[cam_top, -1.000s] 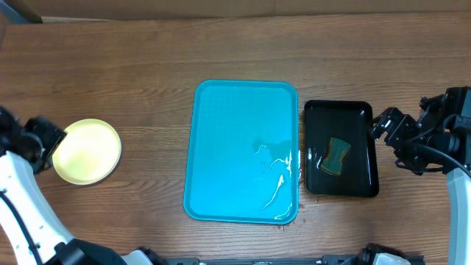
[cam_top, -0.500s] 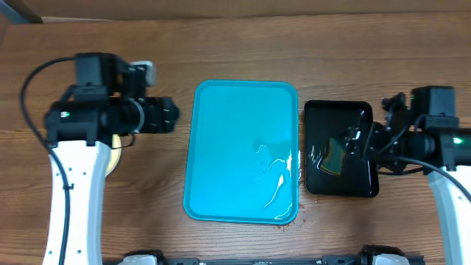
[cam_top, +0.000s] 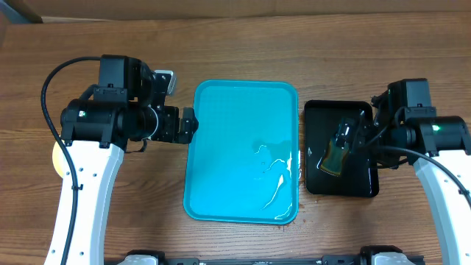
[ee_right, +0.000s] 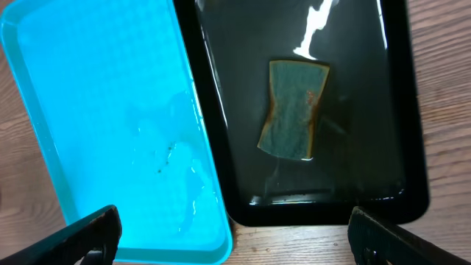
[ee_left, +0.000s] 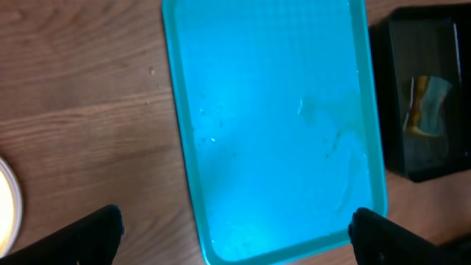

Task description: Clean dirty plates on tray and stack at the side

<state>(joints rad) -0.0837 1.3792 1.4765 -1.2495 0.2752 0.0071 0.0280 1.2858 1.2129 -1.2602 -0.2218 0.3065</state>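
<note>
The turquoise tray (cam_top: 243,151) lies in the middle of the table with no plates on it, only streaks of water near its front right. It also shows in the left wrist view (ee_left: 272,125) and the right wrist view (ee_right: 103,125). Of the plates, only a pale yellow sliver (cam_top: 56,157) shows at the far left, under my left arm; its rim also shows in the left wrist view (ee_left: 6,206). My left gripper (cam_top: 189,125) is open and empty above the tray's left edge (ee_left: 235,235). My right gripper (cam_top: 346,138) is open and empty above the black tray (ee_right: 235,239).
A black tray (cam_top: 364,184) stands to the right of the turquoise tray, holding water and a green-yellow sponge (cam_top: 335,156). The sponge (ee_right: 294,109) and the black tray (ee_right: 397,110) also show in the right wrist view. Bare wooden table lies around both trays.
Both arms have swung in from the table's sides. My left arm now covers most of the yellow plate and reaches the tray's edge. My right gripper has moved over the black tray.
</note>
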